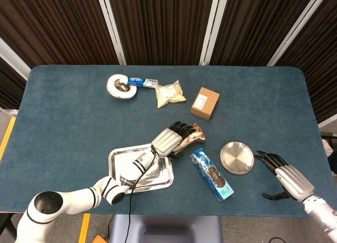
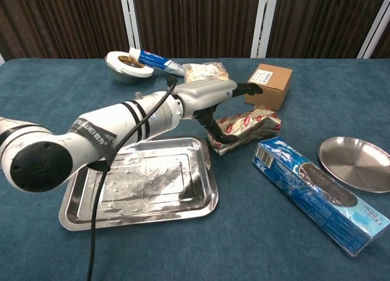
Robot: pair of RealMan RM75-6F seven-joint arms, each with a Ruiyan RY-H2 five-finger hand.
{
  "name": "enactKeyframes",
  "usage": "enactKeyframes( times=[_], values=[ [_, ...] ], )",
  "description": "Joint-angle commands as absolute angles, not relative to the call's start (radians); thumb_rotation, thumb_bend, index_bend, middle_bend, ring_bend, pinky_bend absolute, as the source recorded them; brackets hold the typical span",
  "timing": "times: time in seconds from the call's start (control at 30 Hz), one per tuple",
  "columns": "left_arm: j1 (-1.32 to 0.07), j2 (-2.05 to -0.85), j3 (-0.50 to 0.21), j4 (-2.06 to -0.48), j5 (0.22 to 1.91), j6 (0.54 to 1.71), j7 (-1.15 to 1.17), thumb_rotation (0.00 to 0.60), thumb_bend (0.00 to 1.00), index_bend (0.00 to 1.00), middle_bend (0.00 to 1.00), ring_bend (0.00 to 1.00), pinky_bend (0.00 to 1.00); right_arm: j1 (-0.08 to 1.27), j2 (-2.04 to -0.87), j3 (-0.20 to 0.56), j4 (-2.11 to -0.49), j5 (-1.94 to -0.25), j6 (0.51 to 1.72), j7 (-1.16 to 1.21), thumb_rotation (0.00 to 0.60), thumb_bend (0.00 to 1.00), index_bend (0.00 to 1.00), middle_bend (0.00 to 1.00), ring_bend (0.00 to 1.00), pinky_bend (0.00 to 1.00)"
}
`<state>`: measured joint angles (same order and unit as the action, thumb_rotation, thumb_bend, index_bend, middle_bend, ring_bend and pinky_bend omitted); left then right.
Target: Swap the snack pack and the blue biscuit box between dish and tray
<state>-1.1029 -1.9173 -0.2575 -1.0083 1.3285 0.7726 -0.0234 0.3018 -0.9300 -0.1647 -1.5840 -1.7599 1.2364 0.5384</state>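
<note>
The blue biscuit box [image 1: 211, 174] [image 2: 320, 192] lies flat on the table between the tray [image 1: 118, 172] [image 2: 140, 183] and the round metal dish [image 1: 237, 157] [image 2: 356, 162]; both hold nothing. The red-and-gold snack pack [image 1: 192, 136] [image 2: 250, 125] lies on the table just beyond the tray's far right corner. My left hand [image 1: 171, 138] [image 2: 210, 95] hovers over the pack's left end with fingers stretched and apart, thumb hanging beside it, holding nothing. My right hand [image 1: 287, 177] stays right of the dish, fingers apart and empty.
A brown cardboard box [image 1: 205, 103] [image 2: 268, 85] stands behind the snack pack. Farther back lie a pale food bag [image 1: 170, 93] [image 2: 210, 74] and a white bowl [image 1: 118, 88] [image 2: 125, 66] with a toothpaste box across it.
</note>
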Motion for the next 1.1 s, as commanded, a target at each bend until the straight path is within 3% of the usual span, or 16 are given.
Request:
enactKeyframes(
  times=[0.03,0.37,0.53,0.63,0.8,0.97,1.1],
  values=[
    [-1.11,-1.93,-0.28,-0.986,1.295,0.745,-0.037,0.6,0.31,0.0,0.07,0.0,0.07,0.304,-0.931,-0.165,-1.585,-1.758,1.231,0.536,0.6,0.26,0.0,0.0,0.0,0.0],
    [-1.125,-2.007,-0.304,-0.894,1.211,0.683,-0.066,0.6,0.31,0.0,0.11,0.02,0.08,0.304,-0.932,-0.165,-1.588,-1.753,1.233,0.53,0.6,0.26,0.0,0.0,0.0,0.0],
    [-1.124,-2.059,-0.305,-0.801,1.205,0.711,-0.058,0.6,0.31,0.02,0.21,0.13,0.16,0.298,-0.925,-0.167,-1.589,-1.758,1.248,0.537,0.6,0.26,0.0,0.0,0.0,0.0],
    [-1.113,-2.089,-0.307,-0.76,1.222,0.767,-0.08,0.6,0.33,0.18,0.39,0.27,0.26,0.293,-0.922,-0.166,-1.588,-1.754,1.256,0.536,0.6,0.26,0.0,0.0,0.0,0.0],
    [-1.107,-2.114,-0.301,-0.716,1.24,0.792,-0.11,0.6,0.35,0.44,0.61,0.44,0.42,0.291,-0.921,-0.165,-1.588,-1.75,1.258,0.535,0.6,0.26,0.0,0.0,0.0,0.0],
    [-1.1,-2.146,-0.306,-0.654,1.272,0.848,-0.209,0.6,0.44,0.62,0.84,0.65,0.64,0.289,-0.921,-0.166,-1.593,-1.756,1.261,0.526,0.6,0.26,0.0,0.0,0.0,0.0],
    [-1.09,-2.136,-0.29,-0.643,1.324,0.916,-0.285,0.6,0.47,0.69,0.91,0.71,0.69,0.29,-0.923,-0.166,-1.595,-1.753,1.255,0.516,0.6,0.26,0.0,0.0,0.0,0.0]
  ],
)
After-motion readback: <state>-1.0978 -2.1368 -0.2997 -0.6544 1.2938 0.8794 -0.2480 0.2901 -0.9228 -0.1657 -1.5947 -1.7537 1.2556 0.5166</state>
